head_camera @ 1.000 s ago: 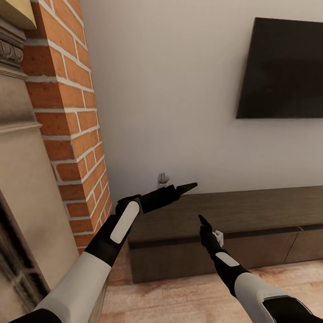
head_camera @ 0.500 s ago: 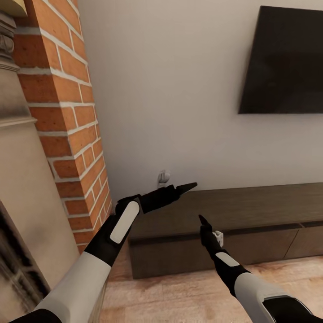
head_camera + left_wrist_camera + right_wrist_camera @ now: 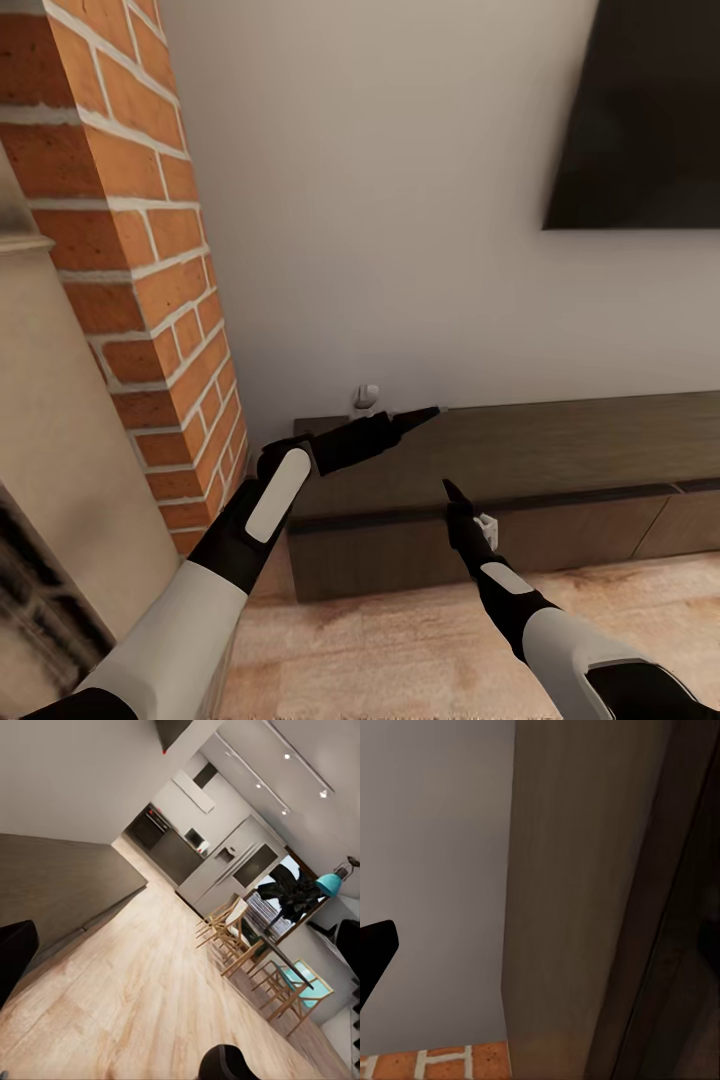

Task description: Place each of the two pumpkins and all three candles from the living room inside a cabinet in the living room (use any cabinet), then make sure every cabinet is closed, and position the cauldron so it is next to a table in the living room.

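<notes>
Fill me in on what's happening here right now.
A two-armed robot faces the low dark-brown cabinet set along the wall beside a brick fireplace, under a wall-mounted TV. The left gripper hangs above the cabinet's top near its end, and the right gripper is in front of the upper edge of the drawer fronts, which look closed. Neither gripper appears to hold anything.
</notes>
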Controlling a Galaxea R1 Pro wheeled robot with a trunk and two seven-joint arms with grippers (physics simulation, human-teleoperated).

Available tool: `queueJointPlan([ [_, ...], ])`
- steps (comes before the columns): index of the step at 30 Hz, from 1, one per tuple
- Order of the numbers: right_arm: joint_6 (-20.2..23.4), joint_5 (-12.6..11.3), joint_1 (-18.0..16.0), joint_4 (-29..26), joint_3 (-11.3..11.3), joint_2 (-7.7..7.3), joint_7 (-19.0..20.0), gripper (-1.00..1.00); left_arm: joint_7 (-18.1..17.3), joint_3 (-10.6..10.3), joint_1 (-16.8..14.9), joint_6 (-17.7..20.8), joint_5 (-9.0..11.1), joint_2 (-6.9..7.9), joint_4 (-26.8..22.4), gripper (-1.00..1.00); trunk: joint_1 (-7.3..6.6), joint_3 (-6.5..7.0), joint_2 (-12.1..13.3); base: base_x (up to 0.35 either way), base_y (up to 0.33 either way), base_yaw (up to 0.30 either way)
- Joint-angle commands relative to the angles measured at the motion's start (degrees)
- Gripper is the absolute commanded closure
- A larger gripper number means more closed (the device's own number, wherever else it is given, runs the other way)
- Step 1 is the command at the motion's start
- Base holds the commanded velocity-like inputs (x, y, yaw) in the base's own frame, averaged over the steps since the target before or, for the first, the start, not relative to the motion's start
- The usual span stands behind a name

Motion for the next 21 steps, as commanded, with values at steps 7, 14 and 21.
queueJointPlan([
  [7, 0.0, -0.6, -0.1, 0.1, 0.5, -0.02, 0.2, -1.00, 0.0, 0.0, 0.0, 0.4, 0.4, 0.03, 0.0, -1.00, 0.14, -1.39, -0.1, 0.000, 0.000, 0.000],
  [14, 0.0, -0.6, -0.1, 0.1, 0.5, -0.02, 0.2, -1.00, 0.0, 0.0, 0.0, 0.2, 0.4, 0.03, 0.0, -1.00, 0.14, -1.39, -0.1, 0.012, 0.003, 0.000],
  [21, 0.0, -0.6, -0.1, 0.1, 0.4, -0.02, 0.3, -1.00, 0.1, -0.1, 0.0, 0.1, 0.2, -0.01, -0.1, -1.00, 0.14, -1.39, -0.1, 0.012, 0.003, 0.000],
])
